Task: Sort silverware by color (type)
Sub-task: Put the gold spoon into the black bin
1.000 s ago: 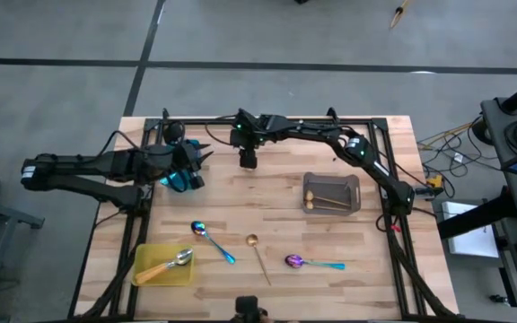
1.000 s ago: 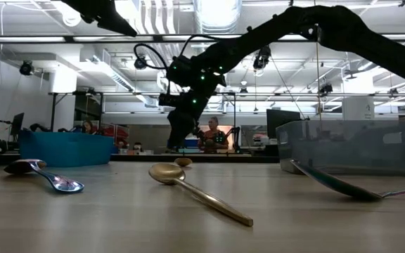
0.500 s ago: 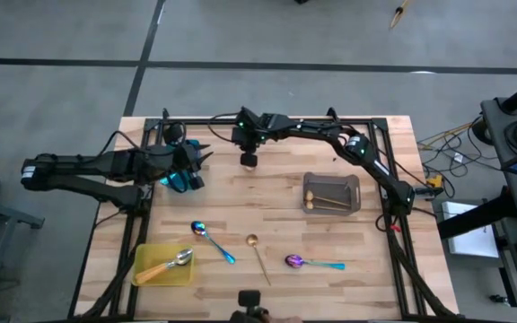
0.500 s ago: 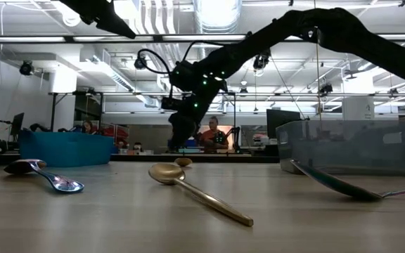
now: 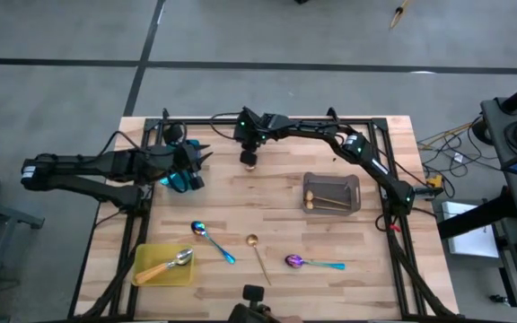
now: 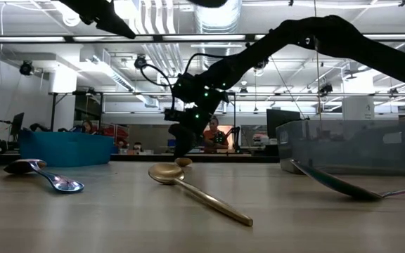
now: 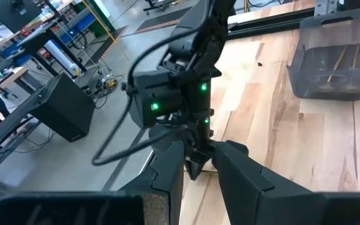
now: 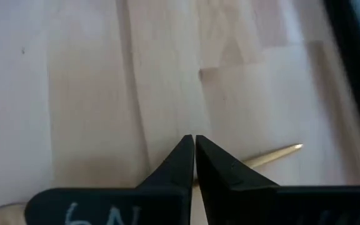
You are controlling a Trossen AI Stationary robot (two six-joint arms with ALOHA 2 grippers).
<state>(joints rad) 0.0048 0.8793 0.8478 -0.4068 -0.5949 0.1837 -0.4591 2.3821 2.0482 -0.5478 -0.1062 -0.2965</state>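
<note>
The wooden surface (image 5: pixel 267 202) fills the middle of the high view, with both dark arms reaching in over its far half. The right arm stretches from 3 o'clock across to about 12 o'clock, where the right tool (image 5: pixel 249 160) points down at the boards. In its wrist view the two fingers (image 8: pixel 179 164) are pressed together, and a thin gold spoon (image 8: pixel 274 155) lies on the wood right at the tips, its handle end poking out to one side; whether the tips actually pinch it cannot be told. The low view shows the same tool (image 6: pixel 181 153) down at the boards, just beside a small gold bowl.

The left arm lies at 9 o'clock, its left tool (image 5: pixel 196 161) above the teal tray (image 5: pixel 176 179). Its fingers (image 7: pixel 242 172) stand a little apart with nothing visible between them.

The grey tray (image 5: pixel 333 192) sits at 3 o'clock with gold spoons inside. The yellow tray (image 5: pixel 162 266) sits at 7 o'clock and holds an orange-handled spoon (image 5: pixel 170 262).

Three spoons lie loose on the near half of the boards: a blue spoon with a teal handle (image 5: pixel 212 240) at 7 o'clock, a second gold spoon (image 5: pixel 257 253) at 6 o'clock, and a purple spoon with a teal handle (image 5: pixel 311 262) at 5 o'clock.
</note>
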